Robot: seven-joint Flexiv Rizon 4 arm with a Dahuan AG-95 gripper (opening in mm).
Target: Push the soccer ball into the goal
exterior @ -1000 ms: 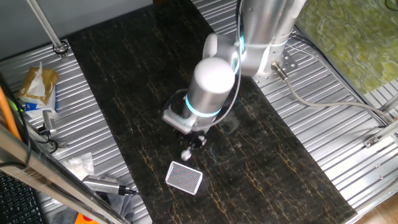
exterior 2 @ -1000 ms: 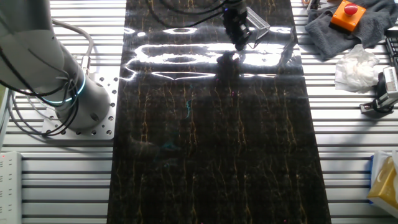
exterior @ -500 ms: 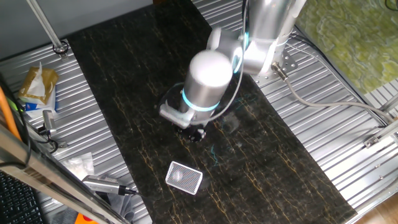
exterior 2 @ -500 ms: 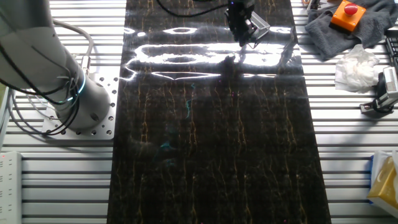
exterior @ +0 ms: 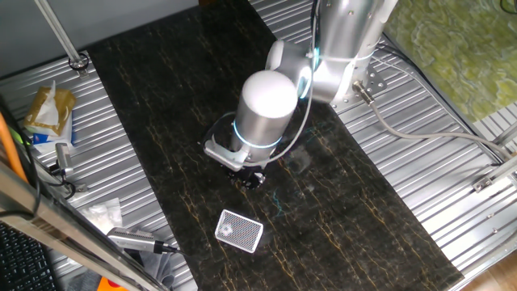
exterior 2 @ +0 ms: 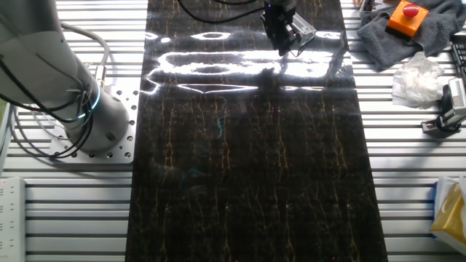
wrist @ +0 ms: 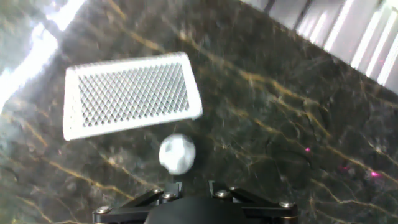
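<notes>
The small white soccer ball (wrist: 177, 154) lies on the dark marble-patterned mat just in front of the goal (wrist: 127, 93), a white-rimmed mesh rectangle. In one fixed view the ball (exterior: 229, 229) shows as a pale spot against the goal's (exterior: 249, 236) netting. My gripper (exterior: 250, 176) hangs over the mat a short way behind the ball and apart from it. It reads as one narrow tip, fingers only slightly apart and empty. In the hand view only the finger bases (wrist: 168, 186) show at the bottom edge. The other fixed view shows gripper (exterior 2: 282, 44) beside goal (exterior 2: 304, 28); the ball is not discernible there.
Ribbed metal table (exterior: 420, 170) surrounds the mat (exterior 2: 247, 160). The arm's base (exterior 2: 80, 109) stands left of the mat. A grey cloth with an orange button box (exterior 2: 406, 16), crumpled tissue (exterior 2: 416, 78) and a pack of tissues lie off the mat's sides.
The ball has rolled from the gripper's tip to the goal. The gripper has drawn back a little, away from the goal.
</notes>
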